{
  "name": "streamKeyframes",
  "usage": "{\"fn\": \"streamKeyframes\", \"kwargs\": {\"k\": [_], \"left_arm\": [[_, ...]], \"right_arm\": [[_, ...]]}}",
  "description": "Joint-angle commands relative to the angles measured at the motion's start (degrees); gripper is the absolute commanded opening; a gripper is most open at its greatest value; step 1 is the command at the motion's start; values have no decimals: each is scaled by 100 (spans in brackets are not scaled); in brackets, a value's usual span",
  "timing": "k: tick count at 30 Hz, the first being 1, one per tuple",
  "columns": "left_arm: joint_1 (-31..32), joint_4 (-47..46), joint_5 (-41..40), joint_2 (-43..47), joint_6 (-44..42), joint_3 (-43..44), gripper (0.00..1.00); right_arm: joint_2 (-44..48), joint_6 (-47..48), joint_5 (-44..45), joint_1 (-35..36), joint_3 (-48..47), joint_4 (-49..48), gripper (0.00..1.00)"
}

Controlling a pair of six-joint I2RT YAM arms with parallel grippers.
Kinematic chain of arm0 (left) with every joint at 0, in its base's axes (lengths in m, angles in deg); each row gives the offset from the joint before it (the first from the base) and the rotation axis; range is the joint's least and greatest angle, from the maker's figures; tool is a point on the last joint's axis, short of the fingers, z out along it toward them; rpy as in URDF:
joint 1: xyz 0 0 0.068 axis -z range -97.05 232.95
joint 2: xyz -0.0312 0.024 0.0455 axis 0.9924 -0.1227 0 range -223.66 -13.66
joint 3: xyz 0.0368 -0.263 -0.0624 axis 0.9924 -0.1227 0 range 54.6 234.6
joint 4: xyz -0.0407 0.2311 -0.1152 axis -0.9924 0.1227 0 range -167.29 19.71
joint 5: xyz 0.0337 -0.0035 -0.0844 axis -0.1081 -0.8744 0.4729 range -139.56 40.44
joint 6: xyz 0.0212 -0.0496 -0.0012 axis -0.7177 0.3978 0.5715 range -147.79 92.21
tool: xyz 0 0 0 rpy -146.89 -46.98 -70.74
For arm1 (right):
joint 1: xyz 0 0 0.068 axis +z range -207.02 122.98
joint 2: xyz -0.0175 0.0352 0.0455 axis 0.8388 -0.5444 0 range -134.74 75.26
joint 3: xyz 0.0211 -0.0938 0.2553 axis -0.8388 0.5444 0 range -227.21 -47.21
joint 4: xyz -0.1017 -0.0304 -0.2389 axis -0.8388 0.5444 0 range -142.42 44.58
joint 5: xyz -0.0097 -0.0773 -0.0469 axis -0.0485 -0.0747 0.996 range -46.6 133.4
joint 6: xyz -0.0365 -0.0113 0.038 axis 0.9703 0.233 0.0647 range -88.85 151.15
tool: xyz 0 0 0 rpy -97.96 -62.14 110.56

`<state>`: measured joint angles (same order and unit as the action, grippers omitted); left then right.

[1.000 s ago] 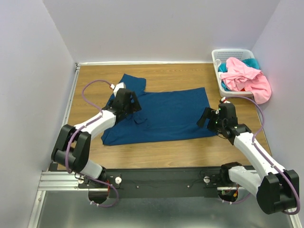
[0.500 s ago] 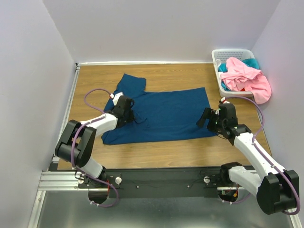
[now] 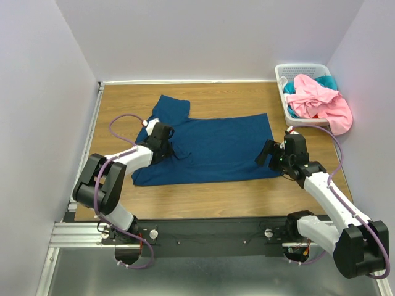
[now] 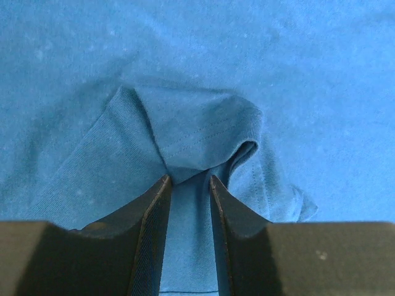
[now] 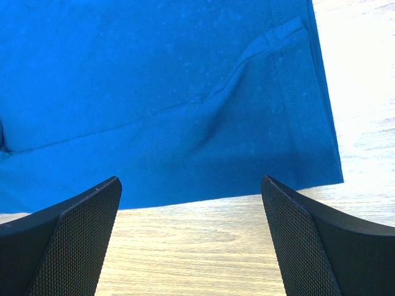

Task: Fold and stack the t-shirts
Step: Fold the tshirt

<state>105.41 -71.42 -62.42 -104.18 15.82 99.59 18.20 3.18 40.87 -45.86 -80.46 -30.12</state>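
While my left pincer [image 4: 188, 179] is closing on a raised fold of the dark blue t-shirt [image 3: 216, 148] (at its left end) | my right pincer [image 5: 190, 180] hangs wide apart over its right hem corner | shirt spread on the wooden table [image 3: 247, 191] | pink t-shirt [image 3: 321, 98] heaped in the white basket [image 3: 302, 65].

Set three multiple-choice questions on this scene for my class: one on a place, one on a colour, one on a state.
1. Where is the white basket?
A. far right corner of the table
B. near left corner
C. centre

2. What colour is the t-shirt lying on the table?
A. pink
B. blue
C. white

3. How is the right gripper?
A. shut on cloth
B. holding the basket
C. open

Key: 1 A, it sits by the far right walls; 2 B, blue cloth covers the table's middle; 3 C, its jaws stand wide apart above the shirt's corner.
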Motion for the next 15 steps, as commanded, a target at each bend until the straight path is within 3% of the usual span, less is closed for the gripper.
{"fn": "streamKeyframes", "kwargs": {"k": [1, 8, 9, 12, 15], "left_arm": [[-31, 63, -216, -53, 50, 159, 39], [-40, 187, -348, 43, 77, 203, 38], [-40, 187, -401, 0, 68, 238, 31], [-40, 195, -358, -132, 77, 299, 26], [-48, 187, -313, -264, 95, 352, 13]], "right_arm": [[-16, 72, -64, -8, 65, -86, 100], [-25, 72, -55, 0, 65, -86, 100], [-25, 72, -46, -8, 65, -86, 100], [-25, 72, -64, -8, 65, -86, 100], [-34, 72, -82, 0, 56, -86, 100]]}}
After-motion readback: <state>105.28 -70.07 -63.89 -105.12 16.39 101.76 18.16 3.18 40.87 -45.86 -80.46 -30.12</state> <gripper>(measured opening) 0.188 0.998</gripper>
